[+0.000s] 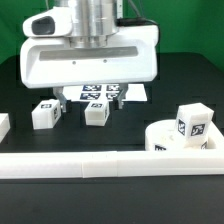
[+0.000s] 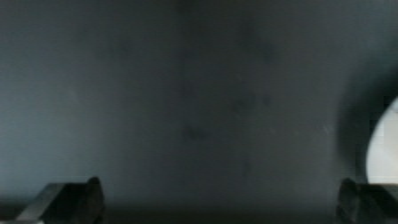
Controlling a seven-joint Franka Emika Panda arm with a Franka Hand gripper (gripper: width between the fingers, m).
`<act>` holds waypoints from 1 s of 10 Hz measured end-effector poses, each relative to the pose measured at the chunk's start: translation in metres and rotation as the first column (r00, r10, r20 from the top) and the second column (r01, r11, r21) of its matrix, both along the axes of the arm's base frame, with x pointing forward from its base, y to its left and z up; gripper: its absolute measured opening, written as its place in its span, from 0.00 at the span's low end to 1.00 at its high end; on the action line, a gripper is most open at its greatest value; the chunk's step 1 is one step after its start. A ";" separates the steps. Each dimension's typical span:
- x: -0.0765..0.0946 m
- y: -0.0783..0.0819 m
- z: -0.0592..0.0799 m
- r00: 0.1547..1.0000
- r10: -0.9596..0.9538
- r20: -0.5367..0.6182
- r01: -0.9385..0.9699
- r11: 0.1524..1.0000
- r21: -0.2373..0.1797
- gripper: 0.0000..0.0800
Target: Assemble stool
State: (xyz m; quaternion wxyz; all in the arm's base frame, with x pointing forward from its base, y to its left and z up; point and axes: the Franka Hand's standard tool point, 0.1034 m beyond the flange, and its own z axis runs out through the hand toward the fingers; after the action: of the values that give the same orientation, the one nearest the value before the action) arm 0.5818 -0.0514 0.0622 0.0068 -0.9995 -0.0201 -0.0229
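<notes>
The stool's round white seat [image 1: 182,148] lies at the exterior view's right. A chunky white leg [image 1: 193,122] with a square tag stands on it or just behind it. Two more tagged legs [image 1: 45,113] [image 1: 97,114] lie on the black table under the arm. My gripper [image 1: 92,98] hangs above them in front of the marker board [image 1: 100,91]. It is open and holds nothing. In the wrist view the gripper [image 2: 221,205] shows both dark fingertips [image 2: 71,200] far apart over the bare dark table. A white shape [image 2: 384,140] at that frame's edge is too blurred to name.
A long white rail [image 1: 100,165] runs across the front of the table. Another white piece [image 1: 3,125] shows at the exterior view's left edge. The black table [image 1: 130,125] lies open between the middle leg and the seat.
</notes>
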 end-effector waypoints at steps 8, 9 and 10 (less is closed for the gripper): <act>-0.029 0.002 -0.027 0.970 -0.213 -0.120 0.219 0.975 0.037 0.81; -0.029 0.003 -0.028 0.969 -0.212 -0.124 0.219 0.975 0.037 0.81; -0.036 0.005 -0.028 0.958 -0.206 -0.200 0.218 0.975 0.042 0.81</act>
State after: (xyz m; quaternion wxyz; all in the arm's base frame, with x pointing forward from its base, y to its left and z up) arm 0.5458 -0.0463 0.0339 0.0380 -0.9926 0.0887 0.0736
